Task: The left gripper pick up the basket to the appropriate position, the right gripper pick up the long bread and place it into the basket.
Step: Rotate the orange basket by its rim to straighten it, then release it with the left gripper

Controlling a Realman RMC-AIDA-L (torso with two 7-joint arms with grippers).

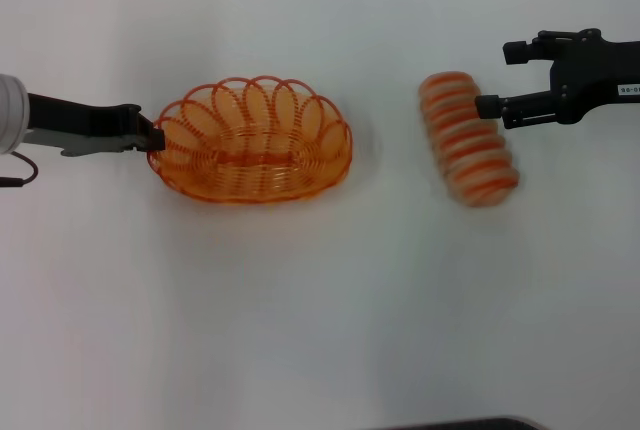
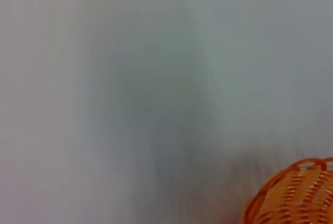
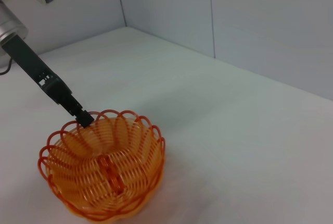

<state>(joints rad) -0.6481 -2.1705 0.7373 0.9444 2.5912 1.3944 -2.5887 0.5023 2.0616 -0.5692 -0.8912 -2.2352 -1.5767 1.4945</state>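
Left gripper (image 1: pixel 150 136): it is at the left end of the basket (image 1: pixel 252 140), touching the rim; the jaws seem clenched on the rim wire, though the contact is small in the head view.
Basket: it rests on the white surface (image 1: pixel 300 330), left of the centre, and it is empty.
Right gripper (image 1: pixel 498 78): it is at the far right, just beside the right side of the long bread (image 1: pixel 468 138); the jaws are released, one prong close to the loaf and the other farther away, nothing is between them.
Long bread: it lies on the surface, right of the basket and well apart from it.
Progress: my judgement is that the basket is gripped but not yet placed; the bread is not yet grasped, so picking it and putting it into the basket are left.
Surface: plain white, no other things on it.
Room: pale grey wall panels (image 3: pixel 250 21) stand behind the surface in the right wrist view.
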